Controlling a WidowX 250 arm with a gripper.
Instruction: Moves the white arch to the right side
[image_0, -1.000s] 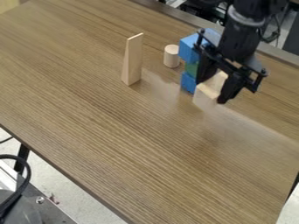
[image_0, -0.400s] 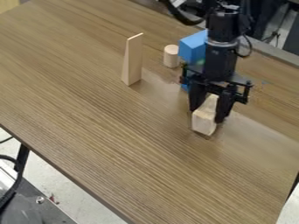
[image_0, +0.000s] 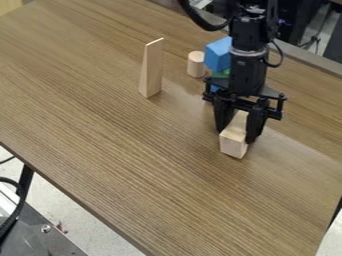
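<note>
The gripper (image_0: 235, 137) hangs right of the table's middle, in front of the stacked blocks, with its two fingers against the sides of a pale wooden block, the white arch (image_0: 234, 145). The gripper is shut on it. The arch's near end sticks out toward the camera from between the fingers, low at the table surface; whether it touches the table I cannot tell. Its far part is partly hidden by the gripper.
Behind the gripper stands a stack with a blue block (image_0: 218, 55) on top and a green one (image_0: 221, 73) below, partly covered by the arm. Left of it are a wooden cylinder (image_0: 196, 64) and a tall wooden wedge (image_0: 151, 69). The wooden table (image_0: 120, 165) extends toward the camera.
The gripper has come down in front of the stack, bringing the arch with it. In the last half second both shifted only slightly. The other blocks stayed in place.
</note>
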